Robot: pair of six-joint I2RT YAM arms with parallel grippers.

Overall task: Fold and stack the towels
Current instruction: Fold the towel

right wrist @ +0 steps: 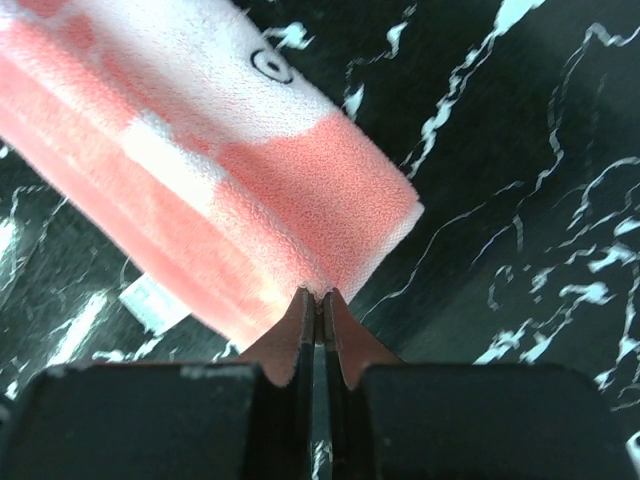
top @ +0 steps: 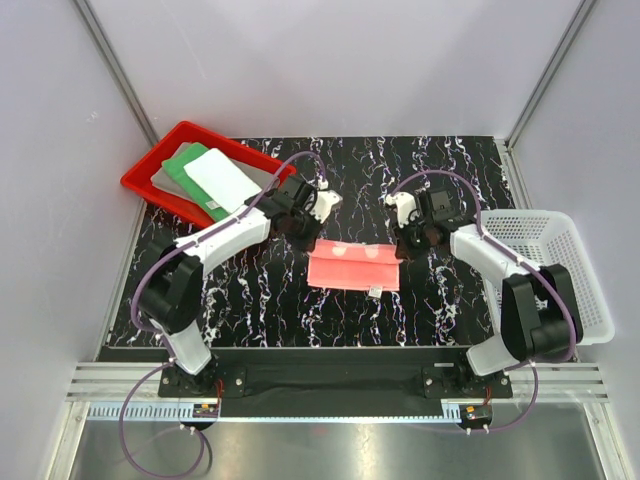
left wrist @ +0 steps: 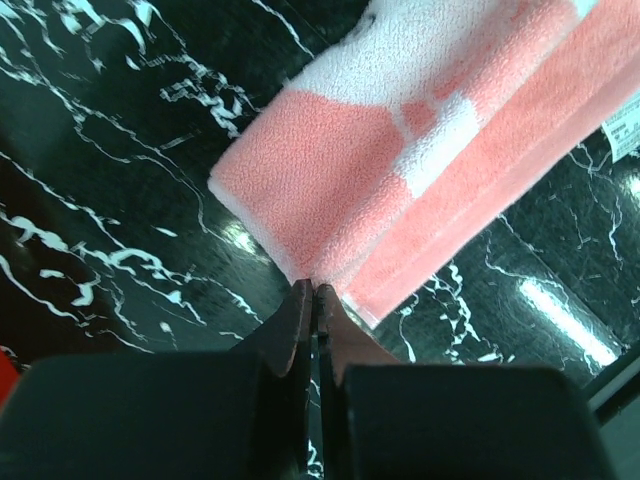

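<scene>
Jaws of left gripper (left wrist: pixel 312 288) and right gripper (right wrist: pixel 318 293) pinched shut on salmon-pink towel (top: pixel 353 268) far corners; shallow bite could slip, skewing fold.

From high at the near side, the top view faces down over the whole worktop (top: pixel 250 300). The wrist views look down past the left tool (left wrist: pixel 312 290) and right tool (right wrist: pixel 316 295), very near; all three share the salmon-pink towel (top: pixel 353 268).

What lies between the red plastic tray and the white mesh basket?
A folded salmon-pink cloth towel on the black marbled table; the top view shows it.
</scene>
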